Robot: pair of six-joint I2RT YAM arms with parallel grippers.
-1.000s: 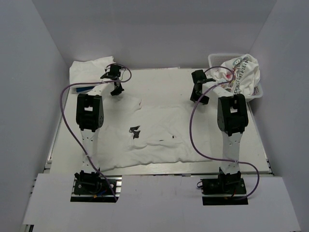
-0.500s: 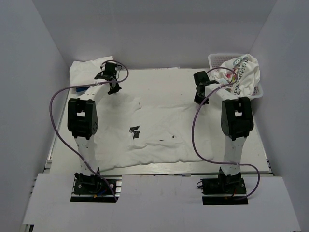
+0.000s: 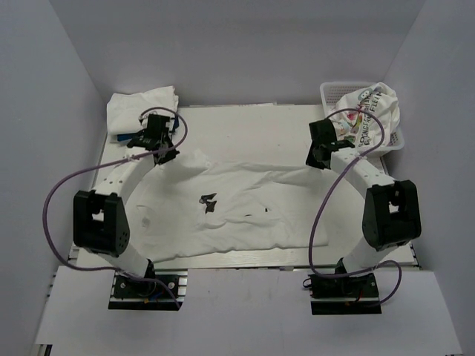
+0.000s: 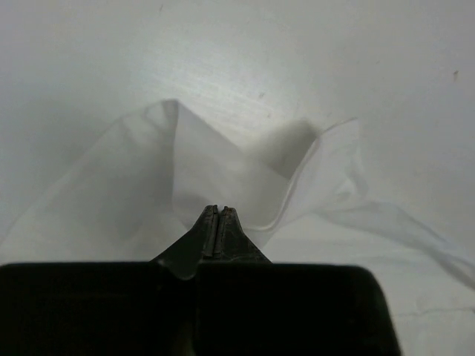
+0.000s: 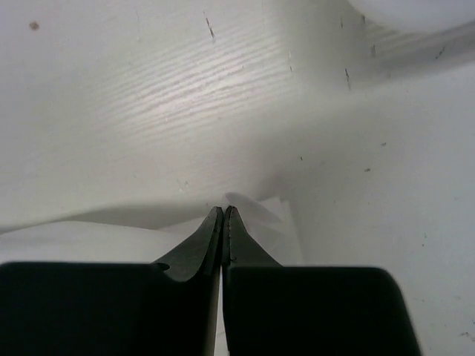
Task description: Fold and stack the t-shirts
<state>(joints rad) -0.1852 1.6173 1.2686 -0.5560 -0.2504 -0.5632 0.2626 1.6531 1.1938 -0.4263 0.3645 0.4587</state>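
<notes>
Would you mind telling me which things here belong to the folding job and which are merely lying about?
Part of the job:
white t-shirt, spread out, pinched by the left gripper and right gripper
printed t-shirt, heaped far right
white shirt pile, far left

Just lying about:
white lattice basket, holding the printed t-shirt
table

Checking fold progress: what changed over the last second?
The left hand and right hand, shut on the white t-shirt, drew nearer and apart, dragging its far edge along. The basket, printed shirt and far-left pile stayed put.
</notes>
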